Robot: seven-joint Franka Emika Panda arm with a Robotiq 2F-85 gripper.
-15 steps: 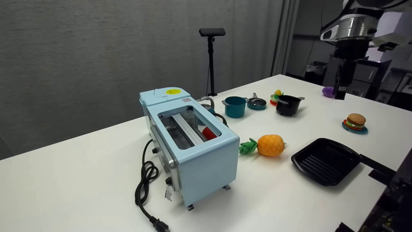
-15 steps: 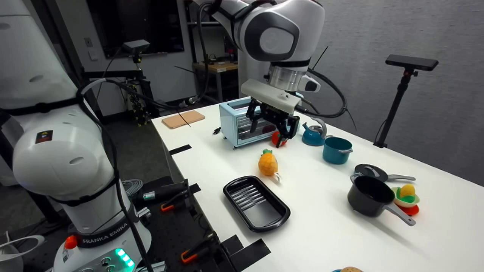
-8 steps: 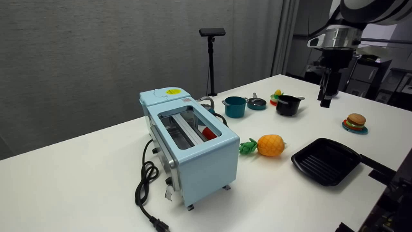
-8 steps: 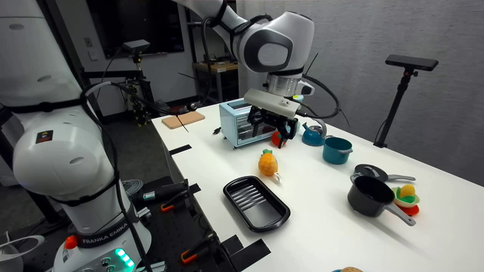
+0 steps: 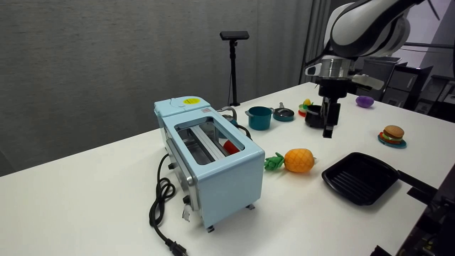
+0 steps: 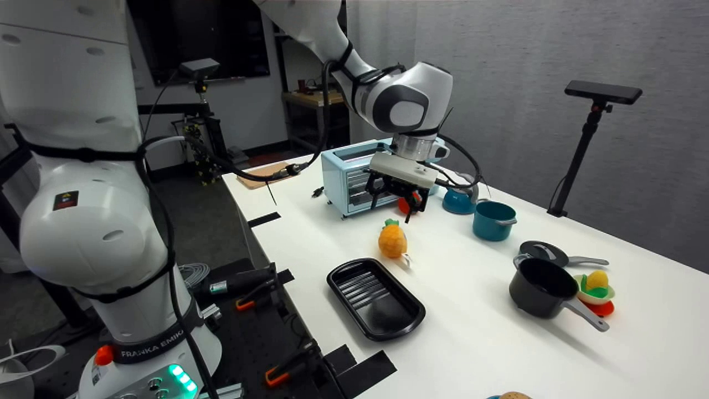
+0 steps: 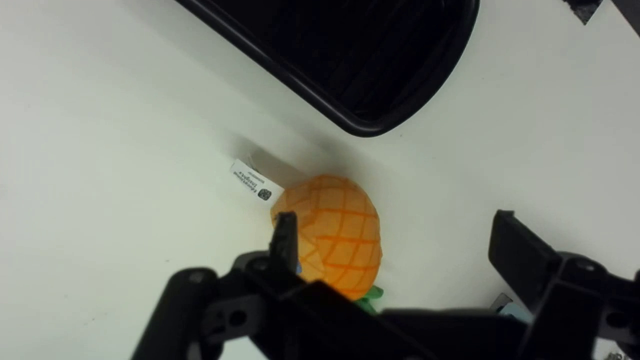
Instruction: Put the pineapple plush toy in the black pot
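Pineapple plush toy [image 5: 299, 160] lies on desk [image 5: 106, 206] in an exterior view, black pot [image 5: 312, 120] at its one o'clock. Pincer [image 7: 395, 230] spread, empty. Judged step: pre-grasp; next, lower toward eight o'clock there, straddle, pinch.

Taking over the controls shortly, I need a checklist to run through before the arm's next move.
1. Fingers open: ok, spread apart.
2. Pineapple plush toy centred between them: not ok, in the wrist view one finger overlaps its side.
3. Toy apart from the grill pan: ok, a gap shows between.
4. Black pot upright and uncovered: ok.
5. Pot free of other items: cannot tell, too dark inside.
6. Paper tag out of the fingers' path: cannot tell; it juts from the toy beside that finger.
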